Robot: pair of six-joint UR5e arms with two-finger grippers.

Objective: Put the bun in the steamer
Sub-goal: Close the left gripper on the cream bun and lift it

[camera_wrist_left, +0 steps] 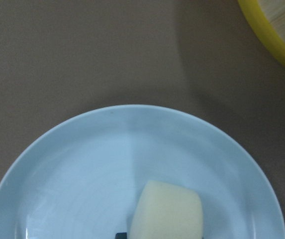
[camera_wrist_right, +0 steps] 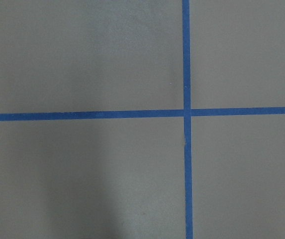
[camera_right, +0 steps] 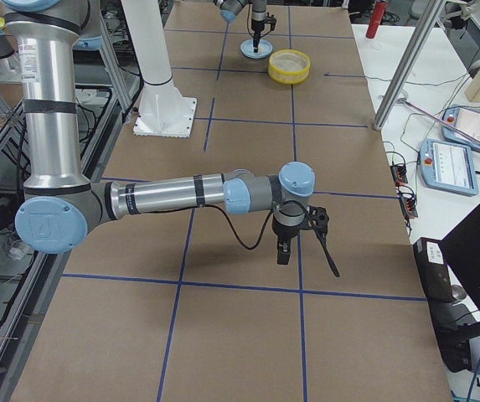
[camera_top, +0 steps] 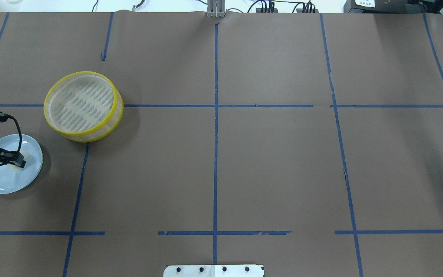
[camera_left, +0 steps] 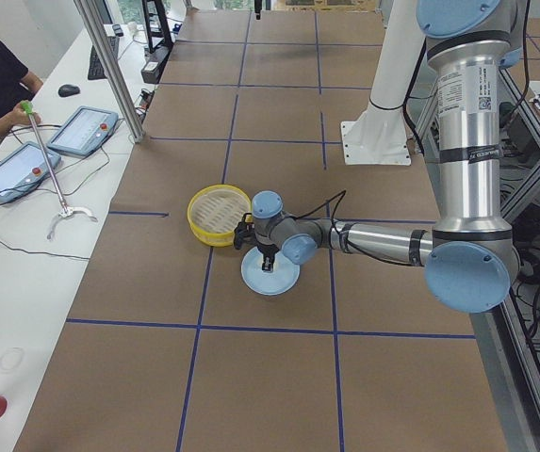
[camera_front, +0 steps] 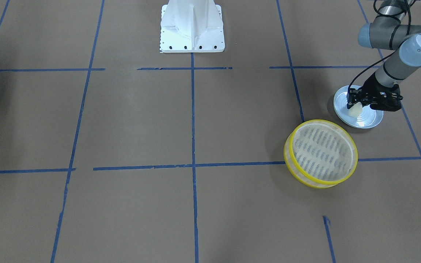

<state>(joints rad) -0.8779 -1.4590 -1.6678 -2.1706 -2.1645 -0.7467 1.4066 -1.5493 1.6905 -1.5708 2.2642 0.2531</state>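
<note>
- Left tool (camera_front: pixel 355 106) grips the bun (camera_front: pixel 356 109) over the plate (camera_front: pixel 373 122), frame right; being squashy, it may slip.
- It could snag the steamer (camera_front: pixel 322 121) rim.
- Right tool (camera_right: pixel 283 251): open and empty.

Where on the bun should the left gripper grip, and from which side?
Pinch the bun across its two flatter opposite sides, coming straight down from above. It is a soft, blocky lump low over the plate, whose rim would likely hamper a sideways approach. The left gripper looks closed on it that way.
</note>
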